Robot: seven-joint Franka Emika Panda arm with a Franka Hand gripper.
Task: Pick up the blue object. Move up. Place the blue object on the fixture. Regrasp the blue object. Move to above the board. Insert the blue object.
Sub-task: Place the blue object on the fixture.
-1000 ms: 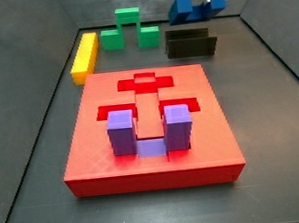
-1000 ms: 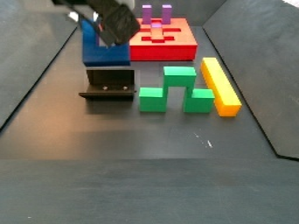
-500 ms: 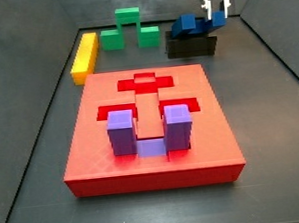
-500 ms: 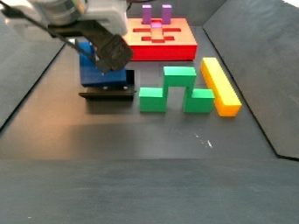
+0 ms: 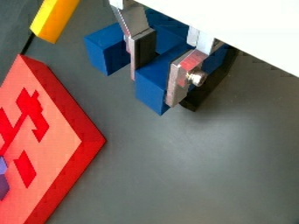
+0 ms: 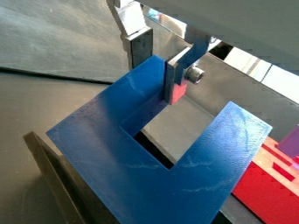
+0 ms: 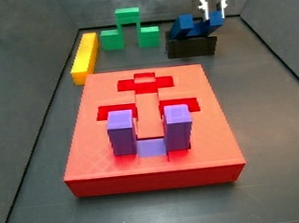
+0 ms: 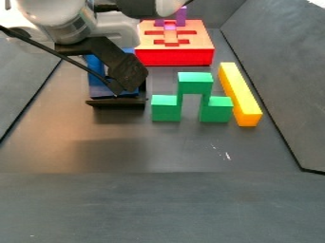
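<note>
1. At the upper right of a side view, the gripper clamps its fingers on the blue object.
2. The blue object rests on the fixture, beyond the board.

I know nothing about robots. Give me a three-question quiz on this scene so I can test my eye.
1. True or false: the blue object is resting on the fixture at the far end of the floor.
2. Which piece already stands in the board? A) the green block B) the yellow bar C) the purple U-shaped block
3. Fill in: the tool is at the blue object, its silver fingers on either side of one ____ of it.

Key: 1 true. 2 C: the purple U-shaped block stands in the board, while the green block and yellow bar lie on the floor. 3 prong.
</note>
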